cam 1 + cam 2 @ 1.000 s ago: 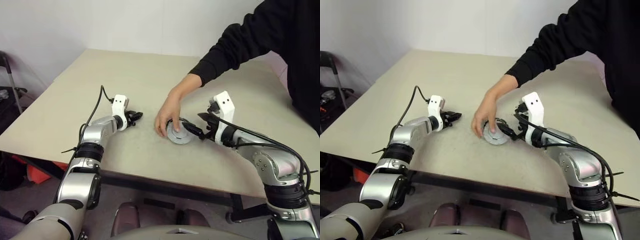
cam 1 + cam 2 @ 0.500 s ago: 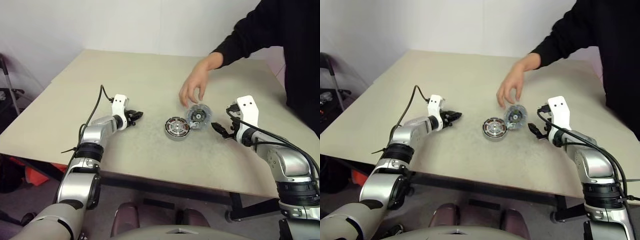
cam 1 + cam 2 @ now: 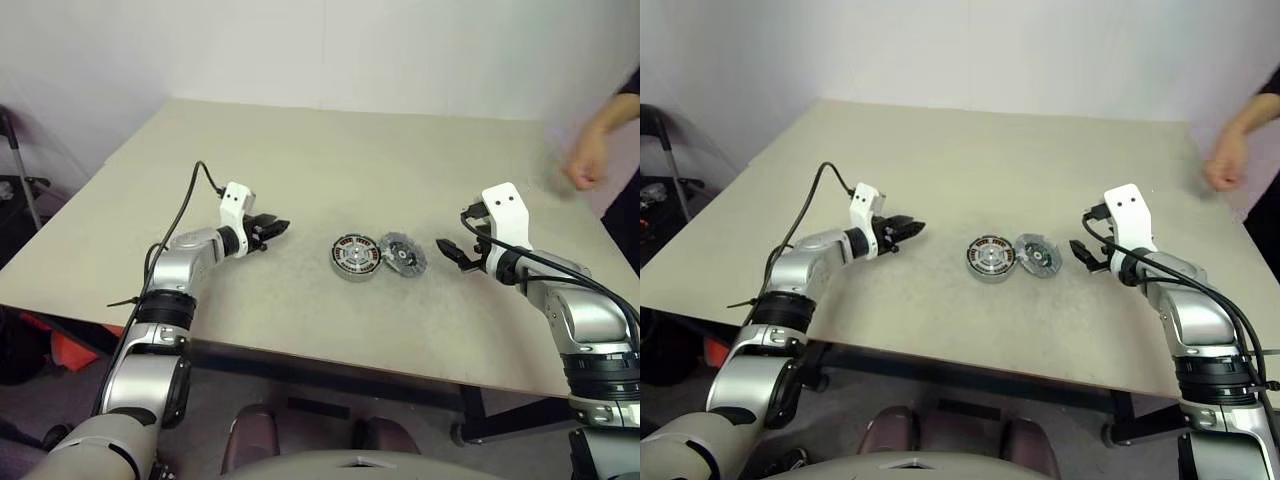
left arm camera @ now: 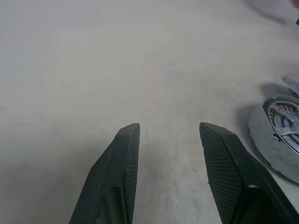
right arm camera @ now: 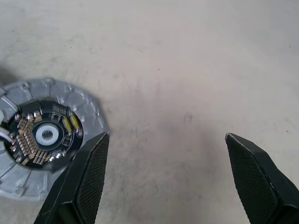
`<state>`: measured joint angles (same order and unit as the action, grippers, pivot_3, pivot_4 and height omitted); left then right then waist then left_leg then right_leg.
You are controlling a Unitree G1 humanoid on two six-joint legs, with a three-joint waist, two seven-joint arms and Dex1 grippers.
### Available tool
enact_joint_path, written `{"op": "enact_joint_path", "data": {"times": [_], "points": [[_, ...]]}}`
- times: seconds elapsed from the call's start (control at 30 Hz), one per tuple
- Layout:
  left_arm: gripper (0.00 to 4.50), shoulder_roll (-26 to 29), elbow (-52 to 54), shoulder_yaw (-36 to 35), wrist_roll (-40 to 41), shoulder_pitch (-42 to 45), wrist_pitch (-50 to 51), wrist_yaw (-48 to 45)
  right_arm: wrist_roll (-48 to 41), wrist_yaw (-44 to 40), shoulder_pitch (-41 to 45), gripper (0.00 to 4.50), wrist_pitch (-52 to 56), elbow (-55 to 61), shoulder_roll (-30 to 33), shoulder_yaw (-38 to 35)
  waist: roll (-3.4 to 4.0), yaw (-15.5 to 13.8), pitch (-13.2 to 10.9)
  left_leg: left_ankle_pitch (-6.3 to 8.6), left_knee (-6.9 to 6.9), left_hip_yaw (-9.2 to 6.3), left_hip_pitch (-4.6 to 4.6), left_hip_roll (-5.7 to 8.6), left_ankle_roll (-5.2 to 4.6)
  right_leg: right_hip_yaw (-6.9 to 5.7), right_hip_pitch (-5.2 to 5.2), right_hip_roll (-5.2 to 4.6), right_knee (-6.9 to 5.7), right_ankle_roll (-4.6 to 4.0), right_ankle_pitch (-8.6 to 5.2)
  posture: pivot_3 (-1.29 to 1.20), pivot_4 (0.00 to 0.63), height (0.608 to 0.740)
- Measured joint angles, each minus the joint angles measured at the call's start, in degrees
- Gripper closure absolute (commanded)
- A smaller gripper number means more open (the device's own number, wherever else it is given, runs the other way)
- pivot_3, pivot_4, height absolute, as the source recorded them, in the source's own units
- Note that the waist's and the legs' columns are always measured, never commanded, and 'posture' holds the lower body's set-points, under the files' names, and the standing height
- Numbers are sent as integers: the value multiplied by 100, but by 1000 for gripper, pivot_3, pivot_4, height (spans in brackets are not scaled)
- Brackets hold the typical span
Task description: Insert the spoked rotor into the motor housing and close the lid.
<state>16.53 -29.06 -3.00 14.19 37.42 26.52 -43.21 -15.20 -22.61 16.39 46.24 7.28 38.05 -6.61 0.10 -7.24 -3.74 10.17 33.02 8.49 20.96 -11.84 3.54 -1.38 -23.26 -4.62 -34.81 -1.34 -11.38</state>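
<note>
Motor housing (image 3: 354, 256) and notched lid (image 3: 402, 254) sit touching at centre frame on the table (image 3: 300, 160), lid to the right. The right gripper (image 3: 449, 250), fingers spread wide and empty, hovers just right of the lid, much nearer than the left gripper (image 3: 277, 227), half spread, empty, left of the housing.

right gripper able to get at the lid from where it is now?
Probably yes. The right gripper is open, aimed at the lid, which leans tilted against the motor housing. Bare table between them; the person's hand is well clear.
</note>
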Motion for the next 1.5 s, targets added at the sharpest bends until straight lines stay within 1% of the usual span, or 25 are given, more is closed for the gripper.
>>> {"op": "enact_joint_path", "data": {"times": [0.13, 0.2, 0.33, 0.47, 0.57, 0.67, 0.77, 0.97, 1.03, 1.1, 1.3, 1.5], "points": [[2334, -6, 61, 43, 36, -3, 20, -64, -44, -55, 32, 30, 23, 1, -37, -10, 0, 0, 0, 0, 0, 0, 0, 0, -1, 0, 0, 0, 0, 0, 0, 0, 0, 740], [2334, -5, 88, 44, 92, -11, 40, -140, -184, -97, 38, 30, 139, 19, -108, -143, 0, 0, 0, 1, 0, 0, 0, 0, -3, 0, 0, 0, 0, -1, 0, 0, 0, 740], [2334, -4, 172, 55, 150, -40, 84, -215, -1174, -8, 281, 30, 1163, 230, -698, -1191, 1, 2, 1, 3, 4, 1, -2, -1, -8, 1, 0, 1, -5, -2, 1, 0, 0, 740], [2334, 12, 200, 82, 150, -64, 105, -219, -2353, 374, 623, 30, 2942, 532, -1483, -2756, 2, -5, 1, 2, 3, 0, -8, -2, -8, 0, 4, 2, -5, -3, 1, 0, 0, 740], [2334, 54, 213, 94, 147, -90, 144, -219, -2728, 887, 839, 30, 4199, 626, -2123, -3910, 4, -9, 3, 0, 3, 0, -9, -1, -5, 0, 5, 0, -5, -3, 1, 0, 0, 740], [2334, 67, 217, 117, 133, -136, 171, -217, -2887, 1417, 795, 30, 4541, 635, -2537, -4425, 9, -9, 5, -1, 1, 1, -11, 0, -2, 0, 4, -2, -5, -2, 1, 0, 0, 740], [2334, 56, 217, 171, 124, -156, 176, -212, -3245, 1857, 605, 30, 4594, 751, -2817, -4484, 17, -10, 8, -3, -5, 1, -14, 0, 2, 0, 4, -2, -5, -2, 0, 0, 0, 740], [2334, 30, 216, 248, 115, -155, 175, -172, -3932, 2520, 103, 30, 4596, 947, -3112, -4305, 23, -12, 11, -3, -12, 2, -17, 1, 3, 0, 4, -2, -1, 3, -2, 0, 0, 740], [2334, 30, 215, 253, 110, -156, 174, -160, -4136, 2731, 15, 30, 4597, 948, -3211, -4245, 24, -4, 12, -5, -15, 2, -18, 2, 5, 0, 3, -3, -1, 30, -18, 0, 0, 740], [2334, 30, 215, 257, 108, -155, 174, -153, -4259, 2905, 14, 30, 4597, 948, -3258, -4215, 25, -3, 13, -6, -18, 2, -20, 2, 9, 0, 4, -3, -1, 38, -22, 0, 0, 740], [2334, 40, 213, 258, 86, -155, 173, -119, -4262, 3029, 129, 30, 4567, 822, -3339, -4232, 25, 14, 14, -11, -25, 2, -26, 1, 17, 1, 4, -1, -1, 42, -24, 0, 0, 740], [2334, 60, 212, 304, 32, -155, 164, -87, -4007, 2995, 418, 30, 4193, 354, -3363, -4078, 25, 22, 14, -23, -31, 2, -34, 1, 37, 1, 6, -2, -3, 42, -24, 0, 0, 740]]}}
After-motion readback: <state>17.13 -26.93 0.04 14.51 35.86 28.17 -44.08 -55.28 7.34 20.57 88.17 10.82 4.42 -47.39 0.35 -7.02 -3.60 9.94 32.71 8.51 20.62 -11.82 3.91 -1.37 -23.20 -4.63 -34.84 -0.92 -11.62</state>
